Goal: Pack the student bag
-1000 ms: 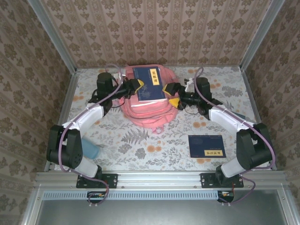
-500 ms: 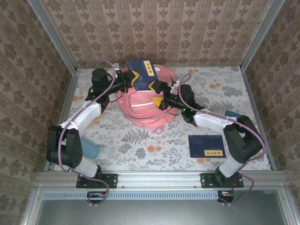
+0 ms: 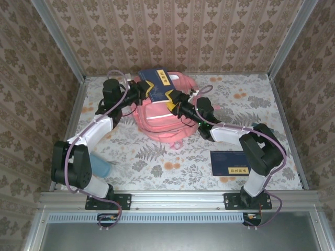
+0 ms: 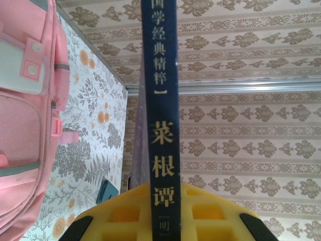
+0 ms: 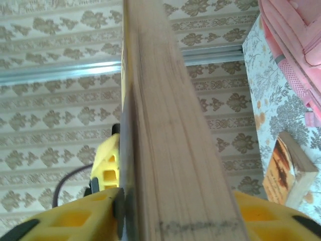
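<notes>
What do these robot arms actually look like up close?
The left arm and right arm match: bulky black joints, white shells, a purple cable looping along each. The left gripper and right gripper have yellow fingers with square hollows and black corners.

The top camera looks steeply down from above the near edge, taking in the whole table [image 3: 157, 157]. Both wrist cameras sit tight against the raised dark-blue book [image 4: 159, 125]. The left one looks rightward along its spine, and the right one looks leftward along its page edge. Both also catch the student bag [image 4: 25, 125].
</notes>
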### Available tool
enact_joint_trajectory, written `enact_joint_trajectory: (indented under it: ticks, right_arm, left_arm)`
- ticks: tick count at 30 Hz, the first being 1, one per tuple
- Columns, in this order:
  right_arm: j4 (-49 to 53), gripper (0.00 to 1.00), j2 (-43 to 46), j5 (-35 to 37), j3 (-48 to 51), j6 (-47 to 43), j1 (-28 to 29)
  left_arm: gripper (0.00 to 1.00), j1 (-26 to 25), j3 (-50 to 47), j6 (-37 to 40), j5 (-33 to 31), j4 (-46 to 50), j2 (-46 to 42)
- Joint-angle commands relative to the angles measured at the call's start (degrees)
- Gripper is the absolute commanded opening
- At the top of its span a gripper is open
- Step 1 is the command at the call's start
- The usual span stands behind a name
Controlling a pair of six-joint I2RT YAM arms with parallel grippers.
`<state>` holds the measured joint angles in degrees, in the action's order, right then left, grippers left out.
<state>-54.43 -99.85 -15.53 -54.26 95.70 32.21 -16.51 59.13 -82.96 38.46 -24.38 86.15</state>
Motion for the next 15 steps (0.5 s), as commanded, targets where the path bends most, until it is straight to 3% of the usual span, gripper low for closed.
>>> enact_joint_trajectory:
  ticks: [1,6,11,15]
  right_arm:
    - [-3.5,0.4,-1.0,2.2,-0.5,2.7,0.7]
    - [-3.2,0.2,-0.7,2.8,0.1,2.2,0.7]
    - [1.2,0.09,3.0,5.4,4.5,-1.3,0.1]
    - [17.3,0.07,9.9,5.0,5.2,-12.4,-1.8]
  left_arm:
    - [0.01,-0.4,-0.5,0.8,-1.2,-2.0,-3.2]
    - [0.12,-0.7,-1.8,1.8,-1.2,-1.4,-3.2]
    - [0.49,-1.1,-1.2,10.5,-6.4,10.3,-4.7]
    - [0.71,-2.6,2.3,26.2,-12.1,26.0,-5.0]
